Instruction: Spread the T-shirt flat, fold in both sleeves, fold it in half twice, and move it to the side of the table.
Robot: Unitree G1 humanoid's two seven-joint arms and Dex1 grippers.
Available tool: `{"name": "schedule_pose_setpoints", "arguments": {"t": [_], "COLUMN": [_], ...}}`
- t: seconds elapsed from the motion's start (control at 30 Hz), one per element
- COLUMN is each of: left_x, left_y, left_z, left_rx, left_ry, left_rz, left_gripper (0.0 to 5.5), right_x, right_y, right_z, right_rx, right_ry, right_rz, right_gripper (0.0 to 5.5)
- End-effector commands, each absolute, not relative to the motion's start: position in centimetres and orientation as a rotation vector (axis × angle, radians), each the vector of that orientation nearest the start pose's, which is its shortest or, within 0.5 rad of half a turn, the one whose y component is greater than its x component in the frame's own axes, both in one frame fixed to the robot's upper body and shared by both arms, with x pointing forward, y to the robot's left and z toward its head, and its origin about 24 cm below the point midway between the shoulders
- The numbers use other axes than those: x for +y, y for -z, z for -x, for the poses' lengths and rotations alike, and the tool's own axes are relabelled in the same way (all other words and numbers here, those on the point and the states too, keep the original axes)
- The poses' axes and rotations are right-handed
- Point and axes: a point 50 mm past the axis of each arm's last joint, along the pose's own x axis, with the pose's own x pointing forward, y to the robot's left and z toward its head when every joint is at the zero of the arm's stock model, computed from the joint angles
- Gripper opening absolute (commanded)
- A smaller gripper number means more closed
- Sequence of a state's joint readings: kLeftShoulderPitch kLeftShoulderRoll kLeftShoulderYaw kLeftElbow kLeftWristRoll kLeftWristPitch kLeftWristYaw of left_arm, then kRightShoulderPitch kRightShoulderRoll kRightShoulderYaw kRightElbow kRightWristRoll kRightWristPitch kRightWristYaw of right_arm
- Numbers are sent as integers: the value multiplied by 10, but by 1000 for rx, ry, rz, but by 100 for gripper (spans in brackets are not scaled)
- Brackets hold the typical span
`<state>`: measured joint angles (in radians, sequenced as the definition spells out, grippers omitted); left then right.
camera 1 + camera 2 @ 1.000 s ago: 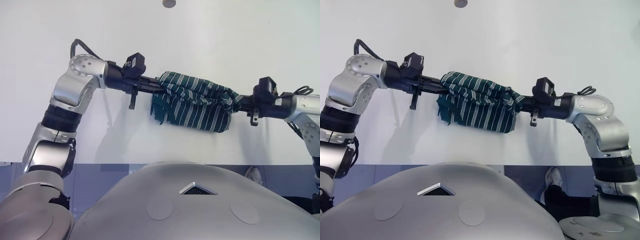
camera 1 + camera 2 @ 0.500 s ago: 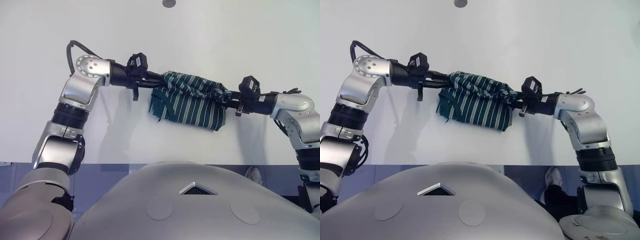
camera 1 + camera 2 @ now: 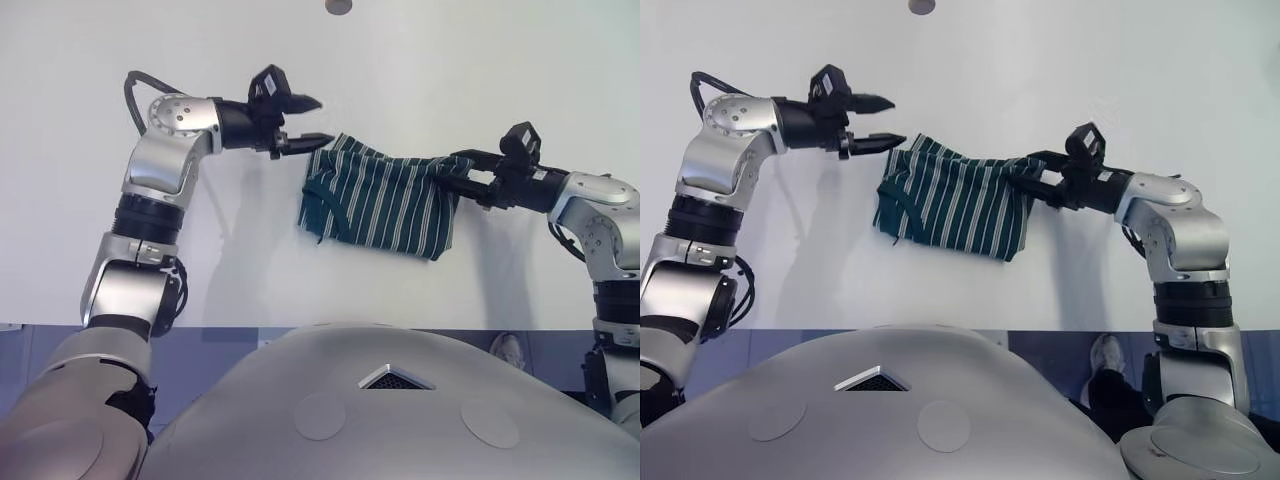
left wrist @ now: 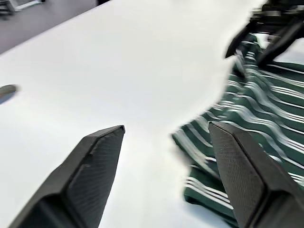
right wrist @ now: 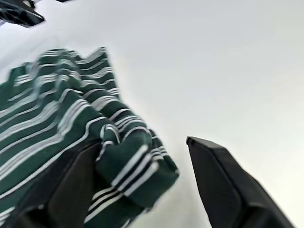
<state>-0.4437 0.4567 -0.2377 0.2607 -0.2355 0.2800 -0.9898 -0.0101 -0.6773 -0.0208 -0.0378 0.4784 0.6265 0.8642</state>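
A dark green T-shirt (image 3: 380,200) with white stripes lies bunched in a rough rectangle on the white table (image 3: 450,60). My left gripper (image 3: 322,120) is open just beyond the shirt's far left corner, with nothing between its fingers (image 4: 95,161). My right gripper (image 3: 458,170) is open at the shirt's far right corner. A rolled fold of the T-shirt (image 5: 123,156) lies between its fingers and rests over one of them. In the left wrist view the striped T-shirt (image 4: 256,118) lies beside one finger, with the right gripper farther off.
A small grey round object (image 3: 338,6) sits at the table's far edge. The table's near edge (image 3: 200,325) runs just in front of the shirt. Bare white surface surrounds the shirt on all sides.
Both grippers have opened and let go of the shirt. The left gripper moved farther out over the table. The shirt dropped from a stretched bundle to lie flatter on the table.
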Motion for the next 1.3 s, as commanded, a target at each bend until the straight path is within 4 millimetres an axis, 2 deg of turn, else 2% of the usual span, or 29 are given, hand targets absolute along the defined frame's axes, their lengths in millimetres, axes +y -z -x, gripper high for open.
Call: {"name": "schedule_pose_setpoints", "arguments": {"t": [0.03, 0.13, 0.27, 0.33, 0.37, 0.43, 0.53, 0.63, 0.7, 0.87, 0.93, 1.03, 1.17, 1.2, 1.23, 1.3], "left_x": [151, 142, 110, 96, 89, 78, 66, 46, 35, 15, 19, 41, 68, 76, 89, 115], "left_y": [-84, -105, -136, -141, -139, -119, -95, -74, -59, -50, -36, -6, 22, 28, 34, 33], "left_z": [-319, -318, -302, -289, -278, -249, -232, -231, -237, -251, -251, -244, -245, -250, -261, -290], "left_rx": [254, 138, -78, -143, -162, -148, -92, -13, 60, 183, 310, 483, 586, 590, 592, 586], "left_ry": [960, 931, 968, 1020, 1091, 1312, 1498, 1581, 1548, 1490, 1503, 1513, 1387, 1327, 1213, 953], "left_rz": [-237, -177, -132, -169, -212, -354, -417, -415, -441, -368, -356, -456, -532, -585, -652, -696], "left_gripper": [379, 445, 445, 445, 445, 480, 535, 538, 538, 538, 538, 538, 538, 538, 538, 538], "right_x": [-252, -256, -257, -264, -270, -288, -302, -306, -300, -283, -277, -275, -277, -277, -276, -276], "right_y": [-48, -56, -83, -93, -97, -101, -100, -93, -84, -67, -67, -76, -78, -77, -77, -76], "right_z": [-237, -242, -245, -248, -251, -253, -254, -252, -247, -237, -238, -244, -247, -248, -248, -249], "right_rx": [575, 493, 270, 163, 115, 26, -35, -69, -57, -30, -36, -72, -88, -87, -87, -87], "right_ry": [-615, -571, -564, -498, -440, -291, -139, -47, -41, -54, -60, -54, -30, -27, -24, -18], "right_rz": [-64, -118, -257, -280, -279, -270, -248, -240, -225, -216, -213, -211, -211, -212, -213, -215], "right_gripper": [322, 322, 322, 322, 322, 322, 322, 322, 322, 322, 322, 322, 322, 322, 322, 322]}}
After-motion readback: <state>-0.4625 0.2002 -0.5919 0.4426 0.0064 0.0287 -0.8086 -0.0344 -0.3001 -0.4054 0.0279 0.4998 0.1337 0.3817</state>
